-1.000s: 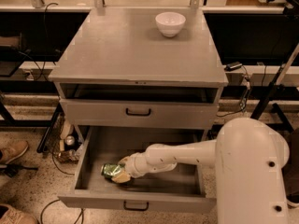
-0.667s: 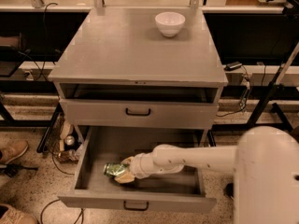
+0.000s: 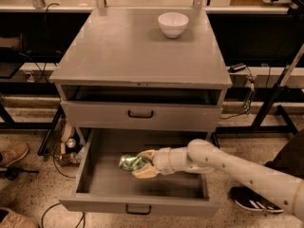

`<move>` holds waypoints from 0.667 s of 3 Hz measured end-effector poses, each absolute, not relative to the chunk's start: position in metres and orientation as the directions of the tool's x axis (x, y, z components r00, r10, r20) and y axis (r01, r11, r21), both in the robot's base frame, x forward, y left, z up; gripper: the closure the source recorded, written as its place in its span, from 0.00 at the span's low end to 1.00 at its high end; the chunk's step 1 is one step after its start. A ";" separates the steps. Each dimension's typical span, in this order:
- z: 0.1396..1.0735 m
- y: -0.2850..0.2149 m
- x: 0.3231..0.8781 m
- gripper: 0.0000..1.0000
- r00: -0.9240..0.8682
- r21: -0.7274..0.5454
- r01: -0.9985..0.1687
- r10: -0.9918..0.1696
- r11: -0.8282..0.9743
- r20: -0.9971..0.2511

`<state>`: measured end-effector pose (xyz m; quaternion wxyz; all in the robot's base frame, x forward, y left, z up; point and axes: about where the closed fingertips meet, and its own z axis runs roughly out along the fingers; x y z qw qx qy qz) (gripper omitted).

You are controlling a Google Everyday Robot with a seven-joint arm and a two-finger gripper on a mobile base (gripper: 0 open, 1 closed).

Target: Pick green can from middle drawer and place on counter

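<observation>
The middle drawer [image 3: 95,172] is pulled out at the bottom of the grey cabinet. The green can [image 3: 129,162], dented and on its side, is held up over the drawer's left half. My gripper [image 3: 141,164] reaches in from the right on a white arm, and its pale fingers [image 3: 146,172] are closed around the can's right end, above and below it. The counter [image 3: 133,46] is the cabinet's flat grey top above.
A white bowl [image 3: 173,23] stands on the counter at the back right. A closed drawer with a black handle [image 3: 140,114] sits above the open one, under a dark slot. Shoes [image 3: 13,154] and cables lie on the floor at left; a shoe [image 3: 249,198] at right.
My arm has swung so that its bulky upper part has left the view at the right. The gripper stays on the can, which has been lifted and carried to the right.
</observation>
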<state>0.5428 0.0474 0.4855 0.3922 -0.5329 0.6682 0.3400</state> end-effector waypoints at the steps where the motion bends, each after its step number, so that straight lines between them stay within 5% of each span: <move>1: 0.539 0.011 0.531 1.00 -0.050 -0.019 -0.987 -0.425 0.157 -0.904; 2: 0.585 -0.011 0.523 1.00 0.021 -0.093 -0.986 -0.456 0.137 -0.890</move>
